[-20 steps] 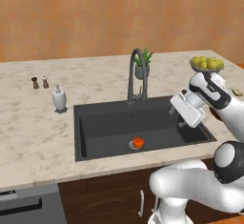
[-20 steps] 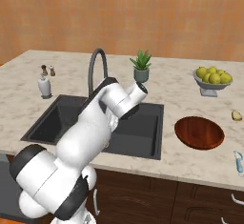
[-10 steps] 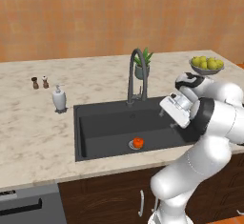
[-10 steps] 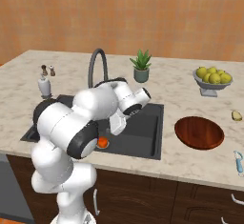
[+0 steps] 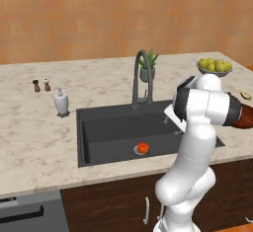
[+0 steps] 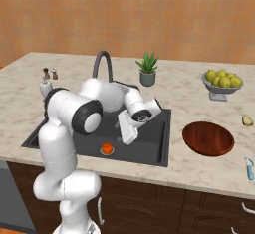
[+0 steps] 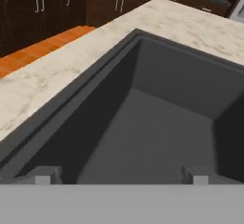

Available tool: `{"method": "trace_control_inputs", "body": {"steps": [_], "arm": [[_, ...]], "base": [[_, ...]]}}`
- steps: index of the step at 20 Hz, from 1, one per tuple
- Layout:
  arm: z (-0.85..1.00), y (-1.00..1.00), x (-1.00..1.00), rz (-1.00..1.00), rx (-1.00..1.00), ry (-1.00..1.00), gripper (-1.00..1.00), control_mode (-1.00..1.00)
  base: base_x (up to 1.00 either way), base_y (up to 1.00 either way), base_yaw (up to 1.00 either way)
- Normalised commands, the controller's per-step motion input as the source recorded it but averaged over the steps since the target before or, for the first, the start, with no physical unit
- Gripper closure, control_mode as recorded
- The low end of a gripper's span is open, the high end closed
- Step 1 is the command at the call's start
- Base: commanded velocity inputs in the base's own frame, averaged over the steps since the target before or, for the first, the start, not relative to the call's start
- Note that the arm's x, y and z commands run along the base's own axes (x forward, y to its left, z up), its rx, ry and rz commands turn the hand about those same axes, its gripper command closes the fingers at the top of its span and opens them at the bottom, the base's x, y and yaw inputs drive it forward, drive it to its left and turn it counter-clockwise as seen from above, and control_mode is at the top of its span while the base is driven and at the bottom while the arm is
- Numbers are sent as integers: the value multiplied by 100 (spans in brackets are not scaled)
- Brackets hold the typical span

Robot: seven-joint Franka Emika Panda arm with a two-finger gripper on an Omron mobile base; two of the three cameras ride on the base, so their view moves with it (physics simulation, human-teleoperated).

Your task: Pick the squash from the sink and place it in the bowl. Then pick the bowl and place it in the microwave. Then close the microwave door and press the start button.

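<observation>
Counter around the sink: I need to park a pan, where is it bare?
Bare marble lies left of the dark grey sink, before the white soap bottle. Crowded right: reddish-brown bowl, grey fruit dish.

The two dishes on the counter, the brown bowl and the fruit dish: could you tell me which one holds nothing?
The reddish-brown bowl, flat on the counter beside the sink, holds nothing; the grey pedestal dish behind it carries yellow-green fruit.

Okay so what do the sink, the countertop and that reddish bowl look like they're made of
The sink: probably matte dark grey composite or coated metal; flat, no shine. The countertop: looks like polished marble or similar stone, cream with faint brownish veining. The bowl: likely glazed ceramic or lacquered wood; glossy reddish-brown, with a grain-like look that leaves it open.
</observation>
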Motion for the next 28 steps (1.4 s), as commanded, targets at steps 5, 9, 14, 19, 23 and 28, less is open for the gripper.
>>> {"method": "trace_control_inputs", "body": {"steps": [5, 9, 14, 19, 23, 28], "arm": [[-17, 0, 40, 0, 0, 0, -100, -100], [-21, 0, 33, 0, 0, 4, -100, -100], [-31, 0, 23, 0, 0, 4, -100, -100], [-28, 4, 19, 0, 0, -1, -100, -100], [-34, 5, 0, 0, 0, -22, -100, -100], [-45, 13, 2, 0, 1, -18, -100, -100]], "base": [[0, 0, 0], [0, 0, 0], [0, 0, 0], [0, 0, 0], [0, 0, 0], [0, 0, 0]]}}
